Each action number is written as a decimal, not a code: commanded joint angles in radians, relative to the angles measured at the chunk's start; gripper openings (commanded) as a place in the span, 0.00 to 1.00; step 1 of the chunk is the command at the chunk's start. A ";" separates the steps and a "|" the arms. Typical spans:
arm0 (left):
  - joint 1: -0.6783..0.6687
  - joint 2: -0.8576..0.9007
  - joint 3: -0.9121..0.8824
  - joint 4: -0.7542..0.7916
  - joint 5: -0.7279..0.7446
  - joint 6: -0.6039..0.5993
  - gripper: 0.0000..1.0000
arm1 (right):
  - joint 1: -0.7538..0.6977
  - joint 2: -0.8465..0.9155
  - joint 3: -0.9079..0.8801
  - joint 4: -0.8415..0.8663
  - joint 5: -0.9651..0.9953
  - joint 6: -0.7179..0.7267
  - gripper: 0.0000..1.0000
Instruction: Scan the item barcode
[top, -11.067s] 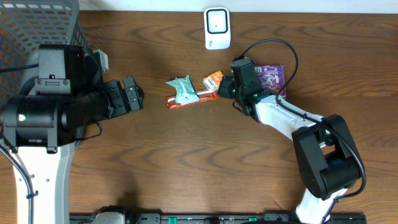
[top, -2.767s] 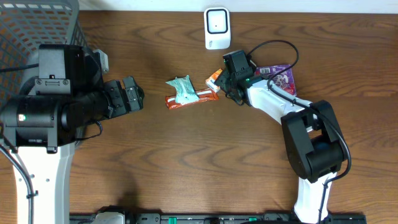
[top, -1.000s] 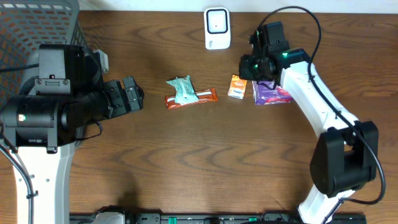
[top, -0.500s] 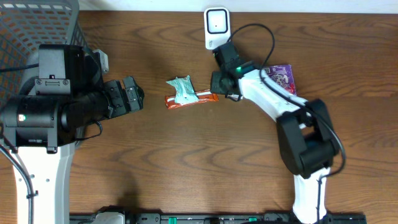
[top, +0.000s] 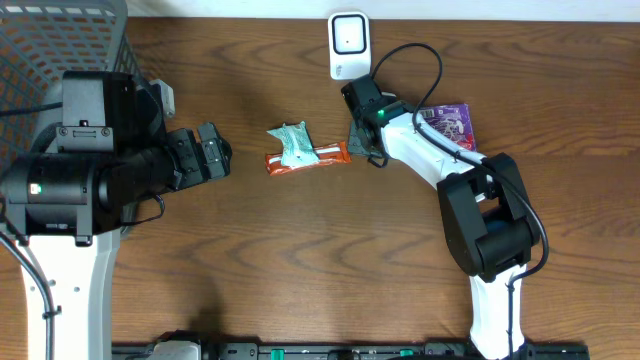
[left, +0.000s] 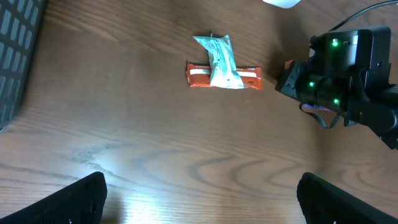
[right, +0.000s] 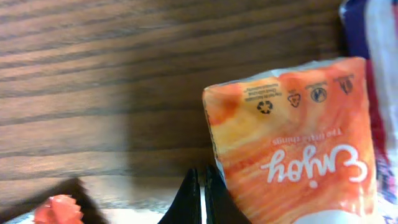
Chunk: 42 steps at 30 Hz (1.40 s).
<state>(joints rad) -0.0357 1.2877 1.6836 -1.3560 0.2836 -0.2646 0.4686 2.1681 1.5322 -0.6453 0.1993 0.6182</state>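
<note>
- The right arm is stretched over the table (top: 300, 260) toward its far edge. The right gripper (right: 198, 186) is closed tight, nothing seen clamped, tips just beside the orange packet (right: 292, 137), near the scanner (top: 348, 45).
- The left gripper (left: 199, 193) is held wide apart, empty.
- A wire basket (top: 60, 40) is set at the far-left corner, and its contents cannot be told.
- Four items are counted: the orange packet, a purple packet (top: 448, 122), and a teal packet (top: 292, 143) laid across a red bar (top: 322, 157).

place: mock shop checkout | evidence: barcode scanner (top: 349, 44), wire basket (top: 40, 45), snack packets (top: 296, 144)
</note>
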 joint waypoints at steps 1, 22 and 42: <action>-0.003 0.001 0.016 0.000 0.004 0.010 0.98 | -0.005 -0.031 0.008 -0.021 0.032 0.013 0.01; -0.003 0.001 0.016 0.000 0.004 0.010 0.98 | 0.089 -0.121 0.003 -0.068 -0.486 0.013 0.99; -0.003 0.001 0.016 0.000 0.004 0.010 0.98 | 0.166 -0.121 0.003 0.005 -0.486 0.013 0.99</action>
<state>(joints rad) -0.0357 1.2877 1.6836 -1.3560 0.2832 -0.2646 0.6327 2.0541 1.5322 -0.6411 -0.2810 0.6285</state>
